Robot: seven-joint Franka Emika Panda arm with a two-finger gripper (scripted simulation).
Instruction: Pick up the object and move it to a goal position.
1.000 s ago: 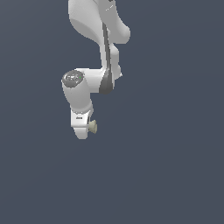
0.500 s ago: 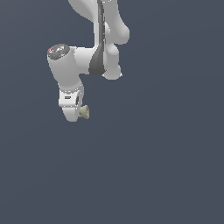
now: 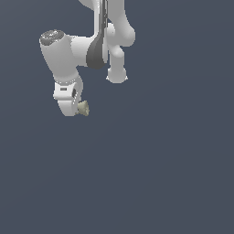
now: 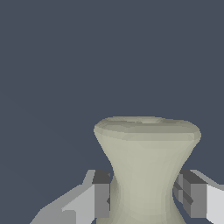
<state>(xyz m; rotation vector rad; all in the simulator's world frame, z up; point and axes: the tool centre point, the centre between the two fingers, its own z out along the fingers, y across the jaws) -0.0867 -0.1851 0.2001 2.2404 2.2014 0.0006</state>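
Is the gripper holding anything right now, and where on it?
Yes: the gripper holds the beige spool, its fingers pinching the narrow waist.

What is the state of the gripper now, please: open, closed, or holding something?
Gripper: closed on the pale beige-olive spool, one finger on each side of its narrow waist.

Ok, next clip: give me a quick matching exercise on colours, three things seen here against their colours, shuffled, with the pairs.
Things:
1. spool-shaped object
2. finger pads of the gripper
3. arm's outer shell

Colours:
A. white
B. pale beige-olive
C. dark grey

Pairs: 1-B, 2-C, 3-A
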